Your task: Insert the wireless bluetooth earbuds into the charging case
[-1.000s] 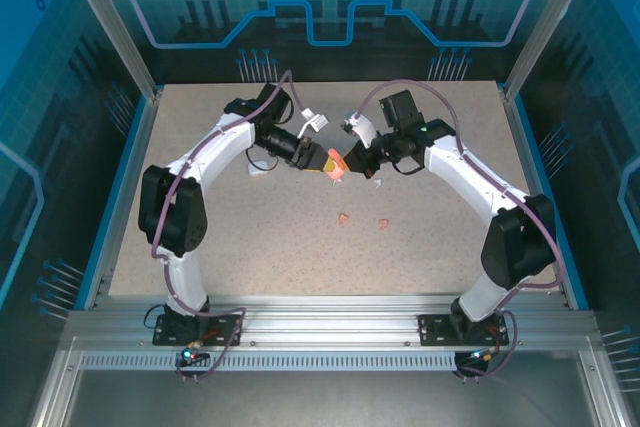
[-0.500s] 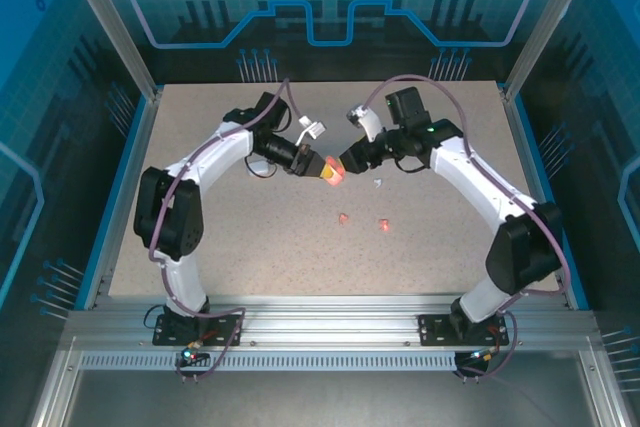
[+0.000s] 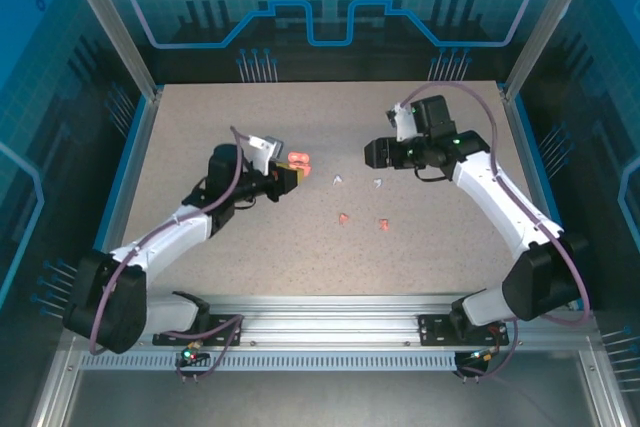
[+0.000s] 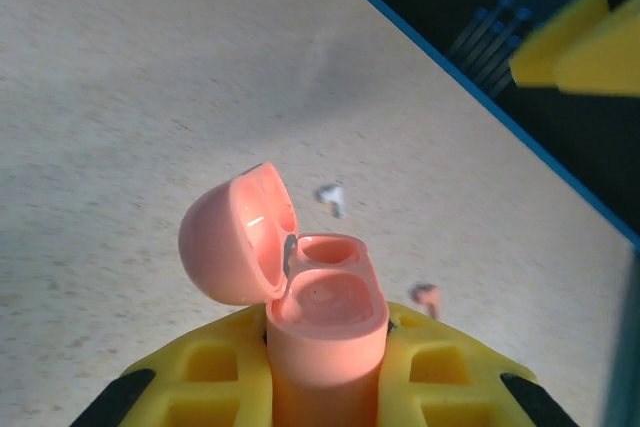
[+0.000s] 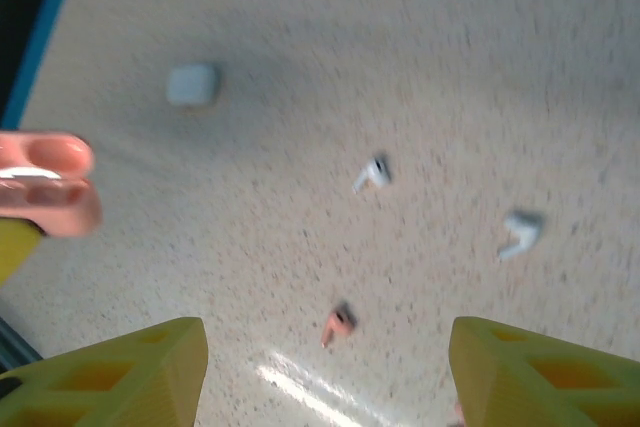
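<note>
My left gripper (image 4: 326, 362) is shut on the body of a salmon-pink charging case (image 4: 325, 312), which stands with its lid (image 4: 235, 237) flipped open and both wells empty. From above, the case (image 3: 298, 162) sits at the left gripper's (image 3: 287, 176) tip, left of centre. My right gripper (image 5: 325, 377) hangs open over the table with nothing between its fingers, and from above it (image 3: 376, 154) is right of the case. Two white earbuds (image 3: 338, 180) (image 3: 378, 183) and two pink earbuds (image 3: 344, 217) (image 3: 384, 223) lie loose on the table between the arms.
In the right wrist view a small pale rounded object (image 5: 192, 85) lies on the table beyond the white earbud (image 5: 373, 174). A blue rim (image 3: 128, 187) and aluminium posts border the speckled table (image 3: 330, 257).
The right gripper opened and drew back to the right. The left arm swung back and left, carrying the case, its lid now open.
</note>
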